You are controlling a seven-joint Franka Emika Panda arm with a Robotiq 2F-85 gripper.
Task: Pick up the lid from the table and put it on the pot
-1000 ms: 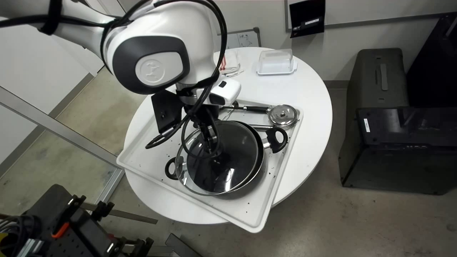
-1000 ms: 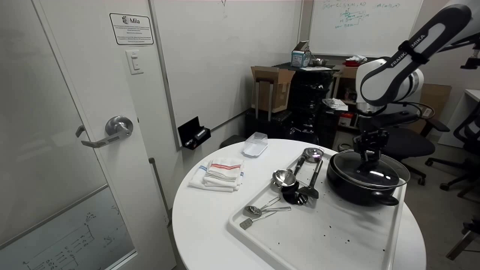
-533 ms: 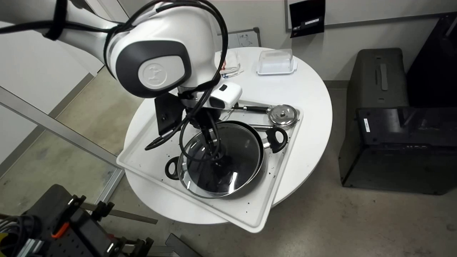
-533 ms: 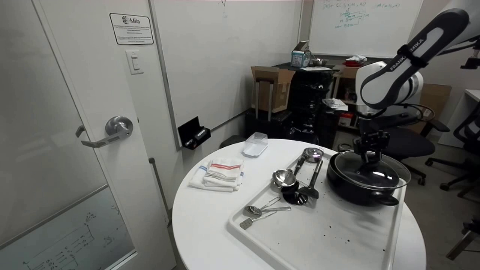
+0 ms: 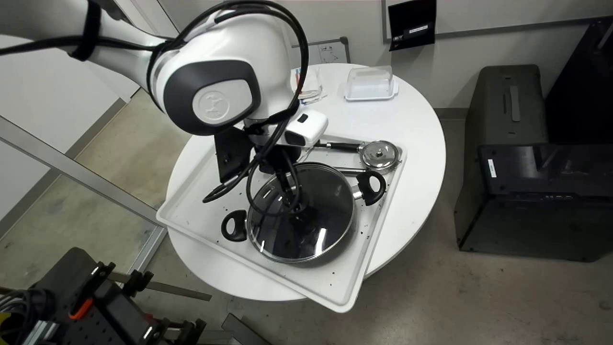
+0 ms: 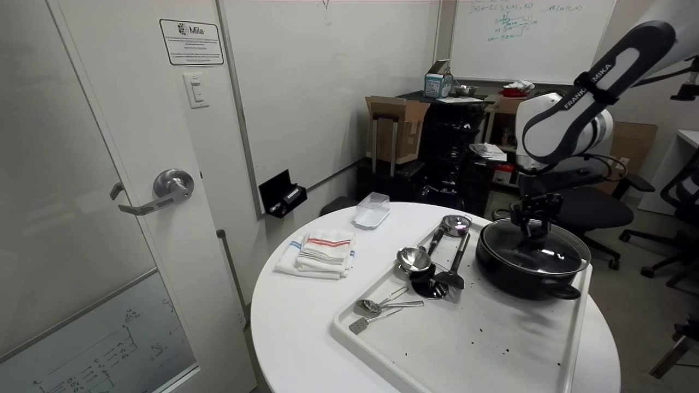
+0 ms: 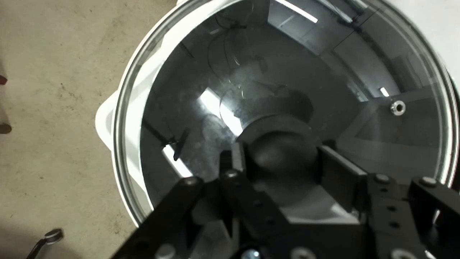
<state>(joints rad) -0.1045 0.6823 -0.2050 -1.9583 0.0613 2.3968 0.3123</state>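
Note:
The lid, a clear glass disc with a metal rim and black knob, shows in both exterior views [image 5: 330, 196] [image 6: 562, 254] and fills much of the wrist view [image 7: 330, 68]. My gripper [image 7: 282, 158] is shut on its knob, one finger on each side. In an exterior view the gripper [image 6: 532, 232] points down at the lid's middle. The black pot [image 6: 513, 278] is directly under the lid, its side handle [image 5: 372, 189] sticking out. The lid lies nearly level and about centred over the pot; I cannot tell whether its rim fully touches. The white round table [image 6: 295, 338] is below.
The pot stands on a white tray [image 6: 453, 344]. Ladle [image 6: 414, 259], black spatula [image 6: 450, 278] and small metal utensils [image 6: 371, 307] lie on the tray. Folded towels [image 6: 322, 254] and a clear plastic box [image 6: 372, 212] are on the table.
The arm and the held lid have moved a little across the pot. The lid stuck out past the pot's rim on one side before and now lines up with it. The gripper stays on the knob.

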